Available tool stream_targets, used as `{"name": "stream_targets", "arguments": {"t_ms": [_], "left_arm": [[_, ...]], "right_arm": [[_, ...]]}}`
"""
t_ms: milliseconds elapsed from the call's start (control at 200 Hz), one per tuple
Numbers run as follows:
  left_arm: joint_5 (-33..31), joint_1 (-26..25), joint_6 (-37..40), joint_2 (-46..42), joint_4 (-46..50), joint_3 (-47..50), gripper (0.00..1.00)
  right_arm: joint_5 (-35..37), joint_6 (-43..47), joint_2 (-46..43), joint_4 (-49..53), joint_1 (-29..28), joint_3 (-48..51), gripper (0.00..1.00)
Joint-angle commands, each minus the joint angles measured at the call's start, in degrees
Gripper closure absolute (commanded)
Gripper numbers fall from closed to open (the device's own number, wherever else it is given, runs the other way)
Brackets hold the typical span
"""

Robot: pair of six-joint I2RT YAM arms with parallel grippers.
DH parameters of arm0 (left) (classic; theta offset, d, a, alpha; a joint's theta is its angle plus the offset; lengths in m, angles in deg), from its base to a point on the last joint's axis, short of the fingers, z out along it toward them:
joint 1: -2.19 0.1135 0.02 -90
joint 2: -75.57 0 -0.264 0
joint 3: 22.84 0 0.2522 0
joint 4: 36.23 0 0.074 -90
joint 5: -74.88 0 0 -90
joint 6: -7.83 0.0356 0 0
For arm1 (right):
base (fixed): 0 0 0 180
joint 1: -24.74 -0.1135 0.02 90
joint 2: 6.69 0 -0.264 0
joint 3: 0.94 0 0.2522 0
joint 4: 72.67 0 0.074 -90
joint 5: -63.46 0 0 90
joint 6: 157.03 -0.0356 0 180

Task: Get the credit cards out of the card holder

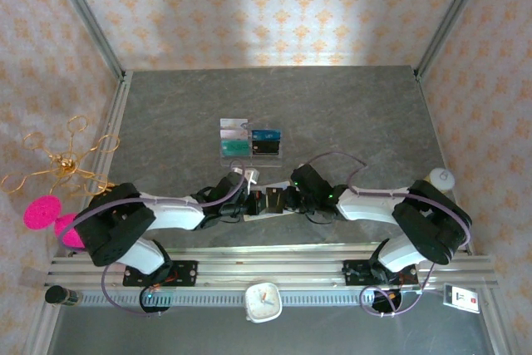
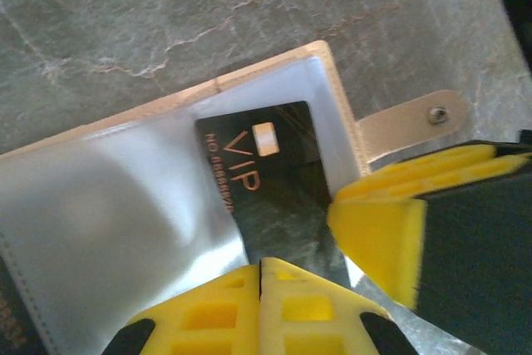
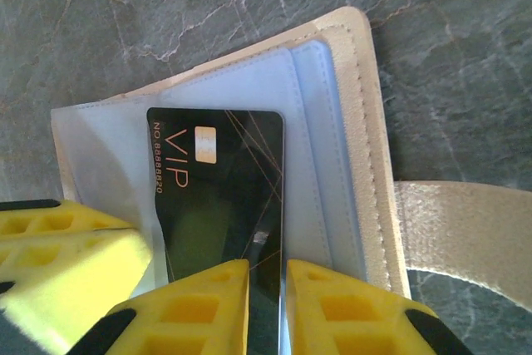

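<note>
Because the card holder is soft and would slide or fold if one arm tugged at it alone, we read the two arms meeting over it at the 6 o'clock edge of the desk as a brace-and-pull pairing. The left tool is closed, its yellow pads flush together. It appears to be pinching the clear sleeve at the black card's 9 o'clock side, which would anchor the pocket. The right tool meets the black card from 3 o'clock. Its jaws stand a narrow slit apart with the card's 3 o'clock edge in the slit, and we cannot tell whether they bite it or merely straddle it. The card lies with its gold chip toward 12 o'clock, and we cannot judge how far out of the sleeve it is. The holder is spread flat with its snap tab thrown out at 3 o'clock, so nothing covers the pockets. Toward 12 o'clock from the holder, well apart from it, a clear tray holds several cards in rows. We judge that to be where freed ones are laid, and this black one looks next.
</note>
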Motion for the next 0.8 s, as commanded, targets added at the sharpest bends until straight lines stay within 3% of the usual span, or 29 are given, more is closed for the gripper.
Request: {"name": "stream_targets", "arguments": {"t_ms": [0, 571, 796], "left_arm": [[-3.6, -0.5, 1.0, -3.6, 5.2, -2.2, 1.00], [-3.7, -0.9, 1.7, 5.7, 1.7, -3.0, 1.00], [-2.9, -1.0, 1.5, 10.0, 0.3, -3.2, 1.00]], "right_arm": [[3.1, 0.0, -0.5, 1.8, 0.3, 1.3, 0.80], [2.9, 1.3, -1.6, 2.2, 1.6, 2.0, 0.76], [-2.6, 1.7, 0.0, -2.6, 1.6, 2.8, 0.77]]}}
